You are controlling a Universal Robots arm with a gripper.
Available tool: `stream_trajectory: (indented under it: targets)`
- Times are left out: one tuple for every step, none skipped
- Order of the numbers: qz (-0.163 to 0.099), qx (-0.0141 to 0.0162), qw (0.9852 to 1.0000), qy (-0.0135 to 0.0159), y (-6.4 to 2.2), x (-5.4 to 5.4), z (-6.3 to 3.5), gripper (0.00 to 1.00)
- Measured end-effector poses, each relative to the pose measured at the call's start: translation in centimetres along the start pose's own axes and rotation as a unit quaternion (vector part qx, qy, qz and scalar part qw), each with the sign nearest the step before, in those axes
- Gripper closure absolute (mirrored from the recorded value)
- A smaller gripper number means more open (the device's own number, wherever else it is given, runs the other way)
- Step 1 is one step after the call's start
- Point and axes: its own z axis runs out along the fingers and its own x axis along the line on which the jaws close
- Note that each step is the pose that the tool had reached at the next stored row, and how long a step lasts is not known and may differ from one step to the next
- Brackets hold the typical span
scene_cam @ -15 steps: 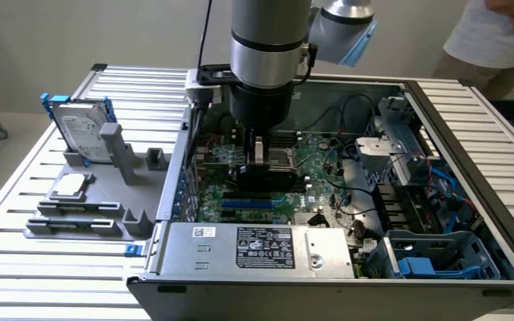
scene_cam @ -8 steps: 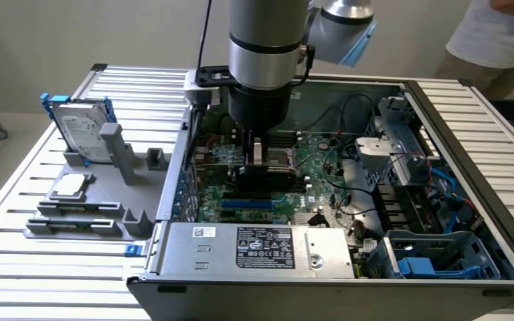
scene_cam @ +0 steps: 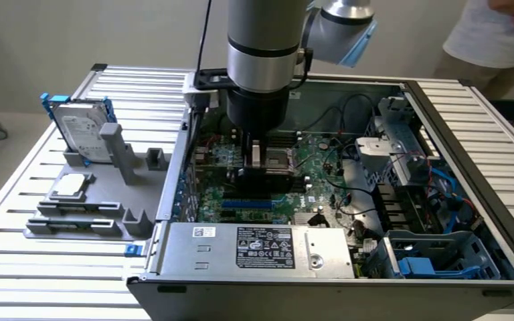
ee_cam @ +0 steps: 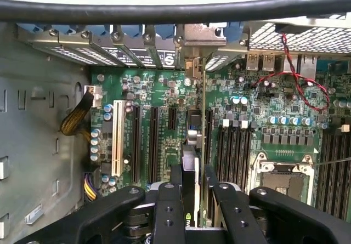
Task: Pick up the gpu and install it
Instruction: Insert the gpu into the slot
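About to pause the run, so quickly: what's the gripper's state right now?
The gripper is closed, holding the gpu edge-on between its fingers.

No wording is legible: the black label [scene_cam: 266, 245] on the power supply [scene_cam: 195, 257] at six o'clock in the exterior view, the hard drive [scene_cam: 92, 107]'s white label [scene_cam: 82, 130] at nine o'clock and a green logo [ee_cam: 190, 217] on the gpu [ee_cam: 190, 170] are unreadable.

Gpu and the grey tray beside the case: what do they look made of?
The gpu, held edge-on in the gripper: thin green circuit board, likely fibreglass laminate, with a matte black cover that looks plastic. The grey tray: uniform matte grey, probably moulded or printed plastic.
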Motion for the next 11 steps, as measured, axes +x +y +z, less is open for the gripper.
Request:
stream_trajectory:
  targets:
    - [0.0,0.0,1.0,0.0,0.01,0.04,0.08,0.74]
    - [0.0,0.0001,1.0,-0.0001,0.01,0.07,0.18,0.74]
    - [0.0,0.0002,1.0,0.0,0.01,0.11,0.27,0.74]
    - [0.0,0.0003,1.0,0.0,0.0,0.14,0.35,0.74]
    - [0.0,0.0004,1.0,0.0,0.0,0.16,0.41,0.74]
    - [0.0,0.0004,1.0,0.0,0.0,0.19,0.46,0.74]
    - [0.0,0.0004,1.0,0.0,0.0,0.21,0.52,0.74]
    - [0.0,0.0004,1.0,-0.0001,0.0,0.22,0.59,0.74]
    - [0.0,0.0004,1.0,0.0,0.0,0.24,0.66,0.74]
    - [0.0,0.0004,1.0,0.0,0.0,0.27,0.72,0.74]
    - [0.0,0.0004,1.0,0.0,0.0,0.3,0.79,0.74]
